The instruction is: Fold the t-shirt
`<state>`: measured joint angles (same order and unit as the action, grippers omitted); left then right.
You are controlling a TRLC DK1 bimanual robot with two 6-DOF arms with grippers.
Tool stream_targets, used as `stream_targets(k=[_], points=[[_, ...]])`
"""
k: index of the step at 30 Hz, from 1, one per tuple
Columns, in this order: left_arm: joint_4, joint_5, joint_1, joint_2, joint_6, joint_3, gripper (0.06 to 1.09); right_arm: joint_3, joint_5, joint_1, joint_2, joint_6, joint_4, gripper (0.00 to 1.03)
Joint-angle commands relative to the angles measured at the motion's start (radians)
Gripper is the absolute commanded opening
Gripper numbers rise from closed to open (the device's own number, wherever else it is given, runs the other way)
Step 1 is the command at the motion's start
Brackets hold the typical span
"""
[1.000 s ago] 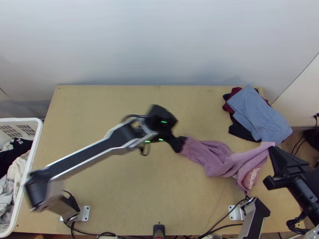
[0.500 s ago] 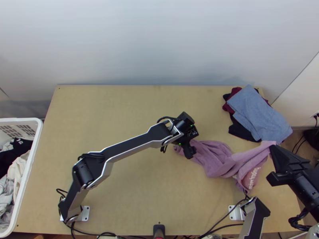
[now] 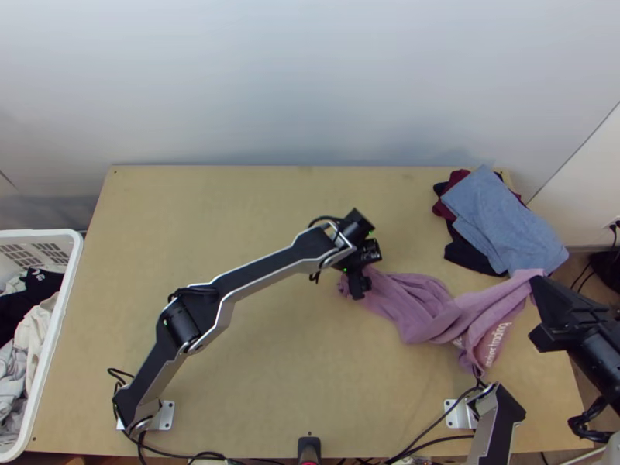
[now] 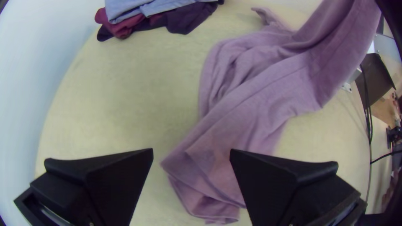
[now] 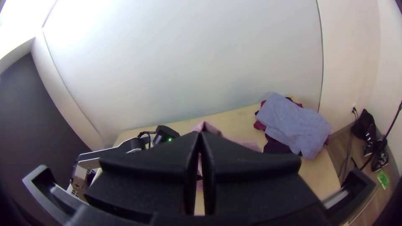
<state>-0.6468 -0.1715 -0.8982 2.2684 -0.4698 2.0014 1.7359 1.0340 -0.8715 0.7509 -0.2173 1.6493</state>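
Note:
The pink-purple t-shirt (image 3: pixel 418 306) lies bunched and stretched lengthwise across the table's right half. One corner is lifted at the right, where my right gripper (image 3: pixel 535 280) is shut on it. My left gripper (image 3: pixel 358 291) is over the shirt's far left end. In the left wrist view, the t-shirt (image 4: pixel 251 113) runs below and between the wide-apart fingers of my left gripper (image 4: pixel 191 155), with its end loose on the table. In the right wrist view, the fingers of my right gripper (image 5: pixel 200 136) are together, with pink cloth (image 5: pixel 207 127) at their tips.
A pile of folded clothes, blue-grey garment (image 3: pixel 504 221) on top, lies at the table's far right corner. A white basket (image 3: pixel 66 310) of clothes stands left of the table (image 3: pixel 209 225). Cables run along the near edge.
The left arm has swung right to the shirt's left end, which now lies loose on the table. My right gripper has shifted slightly right with its corner.

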Motion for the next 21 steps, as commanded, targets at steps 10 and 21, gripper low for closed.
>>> stream_targets(k=[10, 21], points=[[-0.083, -0.031, 0.001, 0.016, -0.003, 0.089, 0.89, -0.045, -0.002, 0.000, 0.028, 0.024, -0.017, 0.03], [-0.088, -0.034, -0.028, -0.010, -0.010, 0.025, 0.89, -0.050, -0.003, 0.000, 0.028, 0.021, -0.029, 0.03]])
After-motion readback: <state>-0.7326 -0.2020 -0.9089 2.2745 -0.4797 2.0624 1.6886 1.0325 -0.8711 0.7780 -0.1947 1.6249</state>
